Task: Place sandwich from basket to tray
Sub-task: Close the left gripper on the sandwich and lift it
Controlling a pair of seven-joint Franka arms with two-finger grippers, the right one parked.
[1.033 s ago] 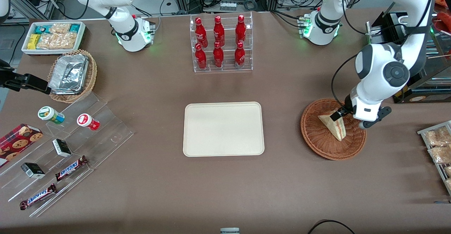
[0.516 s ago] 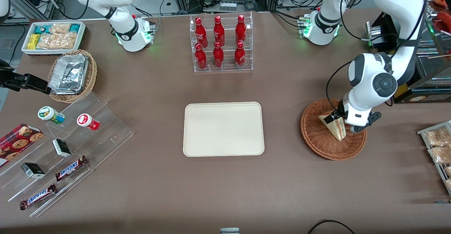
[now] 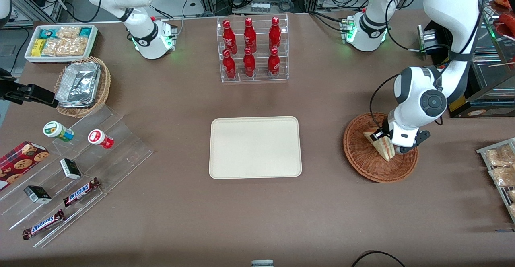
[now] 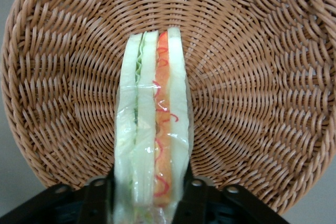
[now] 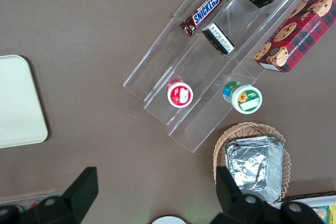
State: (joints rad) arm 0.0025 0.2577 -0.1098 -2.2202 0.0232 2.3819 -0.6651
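While the tray (image 3: 255, 147) sits bare mid-table, nothing's been delivered yet, so basically the whole carry is left. Off toward the working arm's end, the sandwich (image 4: 152, 129) stands on edge inside the basket (image 3: 362, 156), filling stripes facing the wrist camera. The gripper (image 4: 146, 195) is down in the basket with a finger on each bread face, looks about clamped on it, though not lifted. Next up, probably: lift, swing across, set down.
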